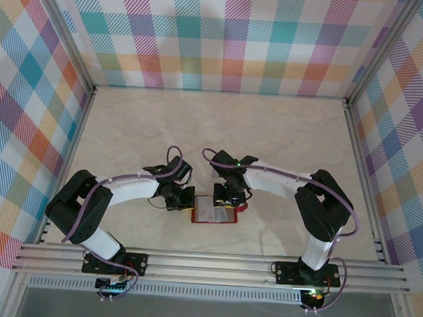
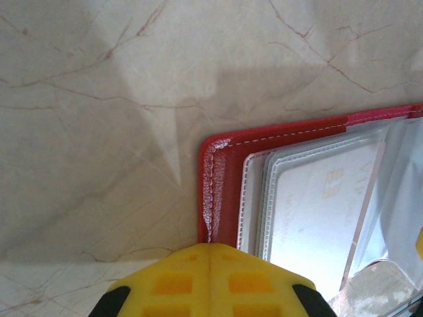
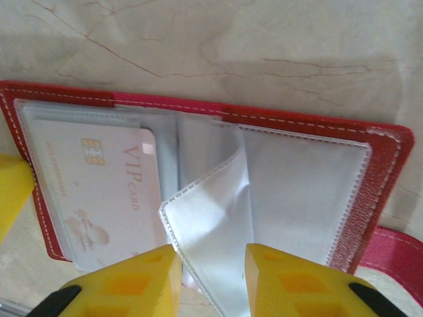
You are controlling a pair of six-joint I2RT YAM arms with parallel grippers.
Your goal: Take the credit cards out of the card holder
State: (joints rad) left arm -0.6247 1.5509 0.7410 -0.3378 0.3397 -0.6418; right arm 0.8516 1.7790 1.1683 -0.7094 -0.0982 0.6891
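On the pale marble-look tabletop [image 1: 271, 134], just fwd of the arm bases, the flat red wallet-like card holder [image 1: 215, 211] lies open, w/ a pale grey-white credit card marked VIP [image 3: 99, 178] tucked in the clear pocket nearest the L gripper [image 2: 210, 254]. That gripper is clenched on the holder's red edge, prob. pinning it. The R gripper [image 3: 211, 254] stands parted, grasping nothing, w/ a loose clear plastic pocket leaf [image 3: 211, 211] curling up between its fingers. Step in hand looks like gaining access, no card out yet; next move calls for R to clear the leaf, pinch the card's edge & slide it out while L holds the case down.
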